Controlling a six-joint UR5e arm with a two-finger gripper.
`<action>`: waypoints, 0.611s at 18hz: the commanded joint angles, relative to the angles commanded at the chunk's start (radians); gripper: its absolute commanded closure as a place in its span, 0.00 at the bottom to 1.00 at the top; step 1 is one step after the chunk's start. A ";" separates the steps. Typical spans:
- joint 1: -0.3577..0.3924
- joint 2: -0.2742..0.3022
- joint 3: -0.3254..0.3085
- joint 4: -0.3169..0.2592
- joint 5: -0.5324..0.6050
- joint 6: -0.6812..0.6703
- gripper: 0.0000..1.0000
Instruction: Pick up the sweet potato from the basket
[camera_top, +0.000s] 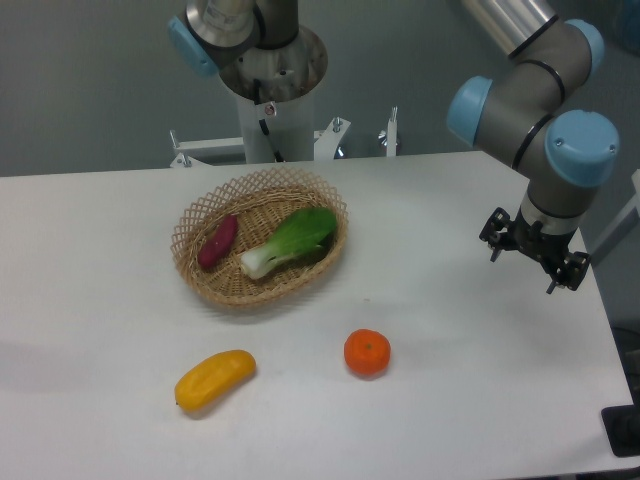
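Nearest the camera I see a yellow-orange fruit (214, 379) and a round orange (367, 352) lying on the white table (90, 300), both outside the basket and no concern of mine. Beyond them sits the basket (260, 238), and in its left half lies the sweet potato (217, 242), tilted on the diagonal, apart from the green leafy vegetable (293, 241) that fills the right half. Off at the right edge of the table my gripper (534, 249) hangs low, well apart from the basket. It holds nothing, and the jaws stand wide open. Behind the basket the arm's base column (268, 120) rises.

I judge the task is at its start: the approach is not yet made. Next I need to carry the tool leftward over the basket's rim, turn the fingers across the tuber's narrow width, and descend without catching the leaves or the wicker.
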 joint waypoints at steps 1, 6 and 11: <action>0.000 0.000 0.000 -0.002 0.000 -0.002 0.00; -0.002 0.005 -0.002 -0.002 -0.003 -0.012 0.00; -0.023 0.014 -0.008 -0.002 -0.028 -0.129 0.00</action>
